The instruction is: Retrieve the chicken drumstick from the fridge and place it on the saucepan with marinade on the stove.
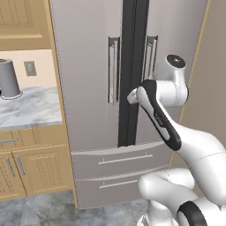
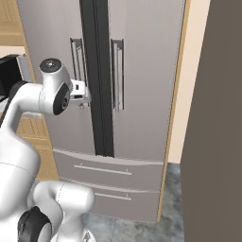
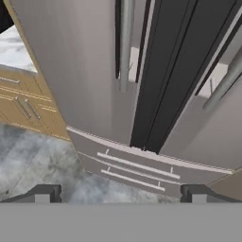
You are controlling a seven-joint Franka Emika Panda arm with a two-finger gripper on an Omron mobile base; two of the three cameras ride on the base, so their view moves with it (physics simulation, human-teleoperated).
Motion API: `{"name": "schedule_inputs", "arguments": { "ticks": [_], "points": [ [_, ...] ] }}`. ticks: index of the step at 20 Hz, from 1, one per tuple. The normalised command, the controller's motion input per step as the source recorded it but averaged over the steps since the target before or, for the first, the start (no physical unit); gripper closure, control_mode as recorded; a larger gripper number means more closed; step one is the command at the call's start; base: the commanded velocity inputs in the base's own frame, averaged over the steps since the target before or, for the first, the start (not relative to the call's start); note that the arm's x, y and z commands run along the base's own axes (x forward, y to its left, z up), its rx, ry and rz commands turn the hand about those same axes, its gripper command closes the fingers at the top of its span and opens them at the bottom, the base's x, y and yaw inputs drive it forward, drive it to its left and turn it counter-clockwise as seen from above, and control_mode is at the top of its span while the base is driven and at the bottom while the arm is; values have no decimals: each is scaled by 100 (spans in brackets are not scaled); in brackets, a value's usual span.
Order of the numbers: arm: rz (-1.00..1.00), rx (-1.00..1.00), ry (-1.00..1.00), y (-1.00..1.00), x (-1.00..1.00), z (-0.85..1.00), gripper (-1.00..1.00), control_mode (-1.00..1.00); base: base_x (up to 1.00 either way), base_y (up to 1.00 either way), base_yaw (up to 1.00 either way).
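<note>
Kitchen corner: upright fridge (image 1: 88, 66), doors shut, bar handles (image 1: 113, 70) vertical.

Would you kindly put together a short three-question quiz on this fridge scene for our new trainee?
1. True or false: both upper doors of the fridge are shut.
2. The gripper is: A) shut on a door handle, B) open and holding nothing, C) shut on a drawer handle.
3. Fill in: below the upper doors sit ___ drawers, the upper drawer being one of them.

Key
1. True; the doors meet at the dark centre strip.
2. B; in the hand view the fingertips stand wide apart, short of the left door handle.
3. Two.
</note>
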Motion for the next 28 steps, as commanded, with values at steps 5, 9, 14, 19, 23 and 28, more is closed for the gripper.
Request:
{"name": "schedule_inputs", "arguments": {
  "ticks": [5, 9, 14, 19, 23, 28],
  "points": [
    [-22, 1, -14, 76, 10, 41, -100, -100, 0, 0, 0],
    [-26, 8, -12, 62, 9, 34, -100, -100, 0, 0, 0],
    [-10, 3, -3, 22, 27, 17, -100, -100, 0, 0, 0],
    [0, 1, 0, -15, 42, 9, -100, -100, 0, 0, 0],
    [4, 4, 0, -47, 34, 0, -100, -100, 0, 0, 0],
    [3, 1, 0, -21, 38, 0, -100, -100, 0, 0, 0]
  ]
}}
